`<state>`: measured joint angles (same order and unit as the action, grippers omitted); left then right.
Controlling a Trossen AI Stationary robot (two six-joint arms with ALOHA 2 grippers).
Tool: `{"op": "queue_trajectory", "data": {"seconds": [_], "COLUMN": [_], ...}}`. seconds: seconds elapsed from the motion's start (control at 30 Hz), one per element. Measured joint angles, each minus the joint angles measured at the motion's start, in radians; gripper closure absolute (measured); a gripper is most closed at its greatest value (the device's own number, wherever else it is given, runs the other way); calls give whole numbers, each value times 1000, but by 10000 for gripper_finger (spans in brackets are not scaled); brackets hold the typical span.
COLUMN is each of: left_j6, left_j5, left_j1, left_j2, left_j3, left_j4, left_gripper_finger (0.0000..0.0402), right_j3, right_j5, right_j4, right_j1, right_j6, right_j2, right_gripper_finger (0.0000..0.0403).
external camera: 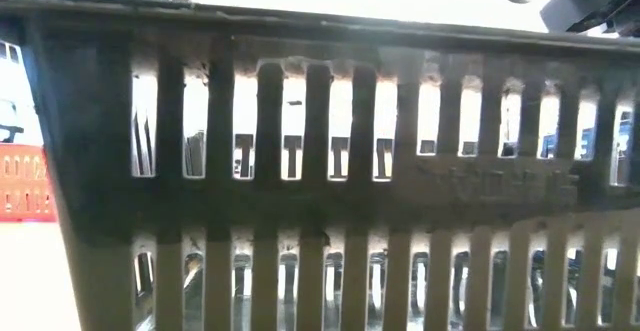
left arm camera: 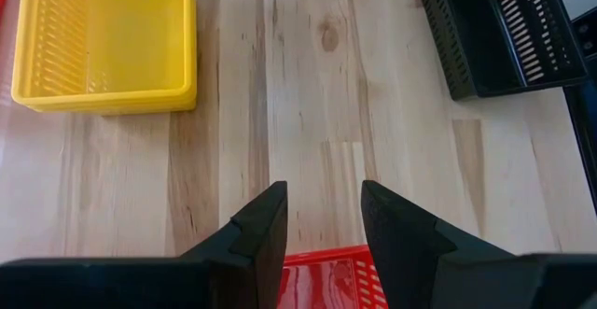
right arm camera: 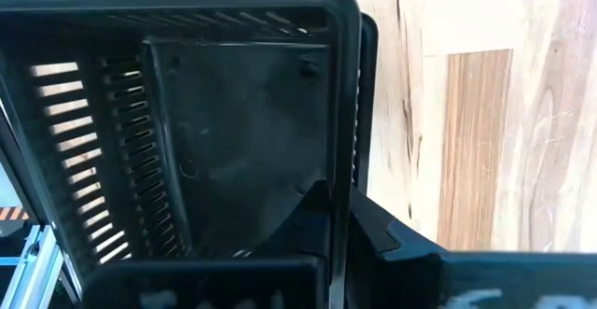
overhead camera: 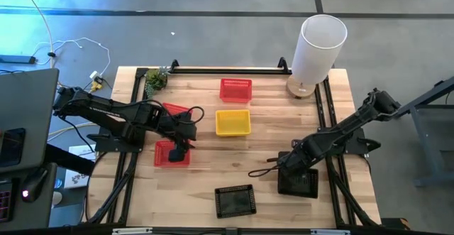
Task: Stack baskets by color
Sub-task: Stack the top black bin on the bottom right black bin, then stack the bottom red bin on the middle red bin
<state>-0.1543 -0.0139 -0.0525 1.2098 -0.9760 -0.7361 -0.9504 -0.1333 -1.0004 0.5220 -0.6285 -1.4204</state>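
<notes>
Two red baskets show: one [overhead camera: 235, 89] whole at the far middle and one [overhead camera: 169, 155] on the left, partly hidden by my left gripper. A third red one [overhead camera: 177, 110] is partly hidden by my left arm. A yellow basket [overhead camera: 233, 121] lies mid-table and a black basket [overhead camera: 235, 200] near the front edge. My left gripper [overhead camera: 181, 148] stands open over the left red basket's rim [left arm camera: 322, 270]; whether it touches it I cannot tell. My right gripper [overhead camera: 292, 165] is shut on a black basket [overhead camera: 299, 182], and a second black rim [right arm camera: 367, 76] shows right beside that basket's wall. My right gripper pinches a side wall [right arm camera: 340, 164] of the black basket, one finger [right arm camera: 312, 217] inside and one [right arm camera: 378, 236] outside. The fingers come from above, pointing down. The basket's open side faces up. Whether it rests on the other black basket I cannot tell.
A tall white cylinder [overhead camera: 319, 47] stands at the far right corner and a small green plant [overhead camera: 156, 79] at the far left. Black frame rails [overhead camera: 323, 114] run along the table's sides. A dark cable [overhead camera: 264, 171] lies left of my right gripper. Bare wood lies between yellow and front black baskets.
</notes>
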Motion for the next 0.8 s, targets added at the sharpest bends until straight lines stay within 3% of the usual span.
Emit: {"op": "queue_trajectory", "data": {"seconds": [0.17,0.5,0.8], "left_j6": [0,0,-45], "left_j5": [0,0,0], "left_j1": [0,0,-1], "left_j2": [0,0,0], "left_j3": [0,0,0], "left_j4": [0,0,9], "left_gripper_finger": [277,277,277], "right_j3": [0,0,0], "right_j5": [17,45,47], "right_j4": [0,-6,-9], "right_j1": [0,0,0], "right_j6": [0,-1,-120], "right_j2": [0,0,1], "right_gripper_finger": [393,327,320]}}
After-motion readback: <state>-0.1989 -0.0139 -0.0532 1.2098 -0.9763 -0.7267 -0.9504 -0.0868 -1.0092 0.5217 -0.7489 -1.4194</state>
